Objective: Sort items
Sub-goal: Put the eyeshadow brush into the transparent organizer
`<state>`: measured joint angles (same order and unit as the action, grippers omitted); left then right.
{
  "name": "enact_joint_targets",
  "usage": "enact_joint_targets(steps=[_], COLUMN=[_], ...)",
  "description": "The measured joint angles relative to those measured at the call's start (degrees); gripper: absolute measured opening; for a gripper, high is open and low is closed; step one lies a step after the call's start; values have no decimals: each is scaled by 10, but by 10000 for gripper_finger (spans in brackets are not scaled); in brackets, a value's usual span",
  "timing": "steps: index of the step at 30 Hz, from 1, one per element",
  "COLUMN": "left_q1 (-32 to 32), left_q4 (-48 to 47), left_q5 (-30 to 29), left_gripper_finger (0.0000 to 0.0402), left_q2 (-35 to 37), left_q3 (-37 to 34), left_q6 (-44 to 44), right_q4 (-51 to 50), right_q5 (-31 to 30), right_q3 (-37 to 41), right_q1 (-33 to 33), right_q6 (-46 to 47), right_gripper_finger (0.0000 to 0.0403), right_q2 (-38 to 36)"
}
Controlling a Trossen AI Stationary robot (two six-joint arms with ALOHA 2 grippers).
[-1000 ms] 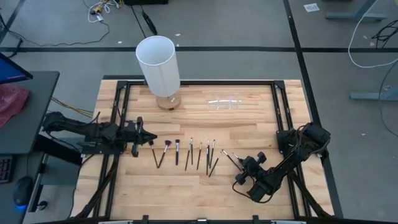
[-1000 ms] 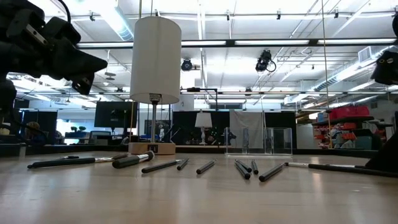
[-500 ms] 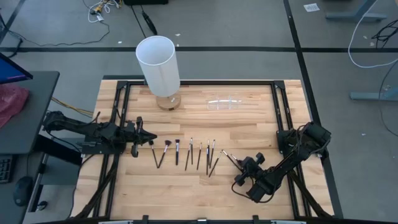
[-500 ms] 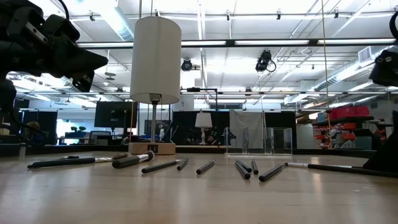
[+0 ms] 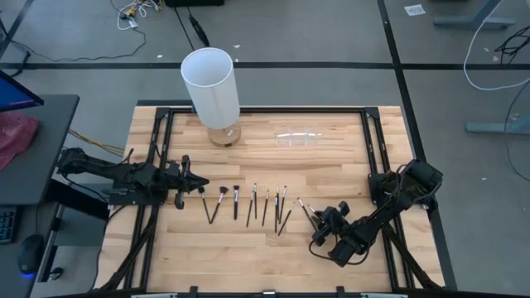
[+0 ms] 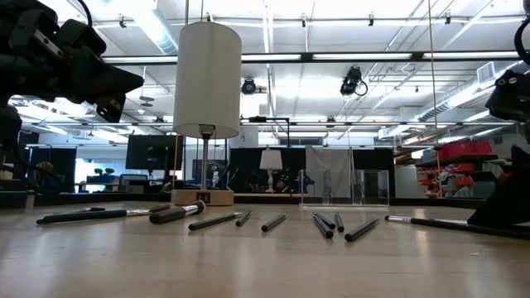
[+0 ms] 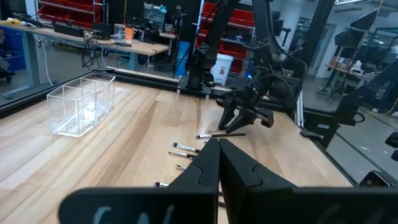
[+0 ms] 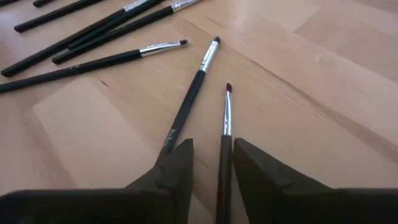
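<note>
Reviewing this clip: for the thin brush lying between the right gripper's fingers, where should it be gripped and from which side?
Probably the dark handle of the thin brush, not its red-tipped bristle end. It lies flat on the table, clear of the neighbouring brush, with the right gripper open astride the handle. Coming from above, fingers closing across the handle, looks best.

A workshop: red parts bins (image 7: pixel 65 11) (shelved), workbenches (image 7: pixel 93 38) behind.
</note>
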<state>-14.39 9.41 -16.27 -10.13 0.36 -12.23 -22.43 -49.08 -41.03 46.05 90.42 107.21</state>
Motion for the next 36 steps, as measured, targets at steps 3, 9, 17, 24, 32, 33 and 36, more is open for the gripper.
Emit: enact_joint_targets(steps=[3,9,17,24,32,33,36], left_q1=[0,0,0,0,-33,-41,-67], left_q4=[0,0,-1,-1,9,12,28], left_q5=[0,0,1,30,27,26,8], left_gripper_finger=[5,5,5,5,5,5,5], left_q2=[0,0,0,0,0,-1,-21], left_q3=[0,0,0,0,0,0,0], left_q6=[0,-2,-6,0,26,27,38], right_q4=[21,49,46,50,95,106,161], right_q5=[-11,-21,-26,-50,-119,-132,-159], right_q3=[14,33,38,41,45,45,43], right_q1=[-4,-2,11,24,22,20,14], right_q6=[-19,-41,-56,-18,-11,-13,-47], right_gripper_finger=[104,73,11,8,3,2,0], right_q2=[0,0,0,4,8,9,8])
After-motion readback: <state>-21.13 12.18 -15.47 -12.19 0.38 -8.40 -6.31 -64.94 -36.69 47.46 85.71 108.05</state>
